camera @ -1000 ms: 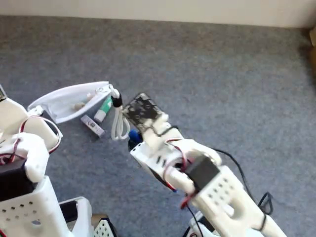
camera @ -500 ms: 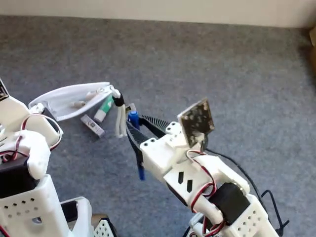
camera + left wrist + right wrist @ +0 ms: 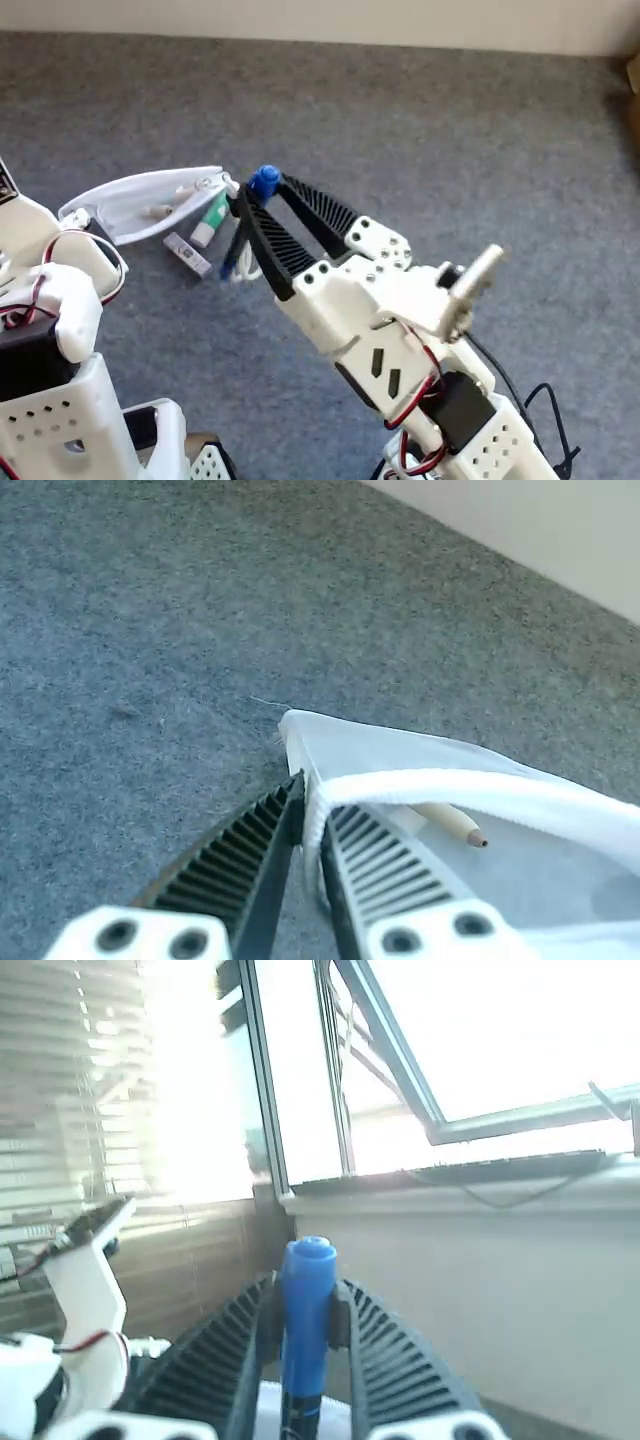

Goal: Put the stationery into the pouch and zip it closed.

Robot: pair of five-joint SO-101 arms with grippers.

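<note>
The white pouch [image 3: 140, 203] lies open on the grey carpet at the left. My left gripper [image 3: 308, 802] is shut on the pouch's rim [image 3: 420, 785] at one end, and a beige pen [image 3: 450, 823] lies inside. My right gripper [image 3: 262, 192] is shut on a blue pen [image 3: 262, 183], tilted up, just right of the pouch's mouth; the pen's lower end hangs toward the carpet. In the right wrist view the blue pen [image 3: 305, 1305] stands upright between the black fingers [image 3: 385, 1345]. A green and white stick [image 3: 209, 221] and a small grey eraser [image 3: 188, 254] lie beside the pouch.
A white cord loop [image 3: 242, 262] from the pouch's zip end lies on the carpet under the right gripper. The left arm's base [image 3: 60, 400] fills the lower left corner. A pale wall [image 3: 320, 20] borders the carpet at the back.
My right gripper has swung upward and turned with the blue pen, lifting it off the carpet to beside the pouch's mouth. The left arm and pouch stayed put.
</note>
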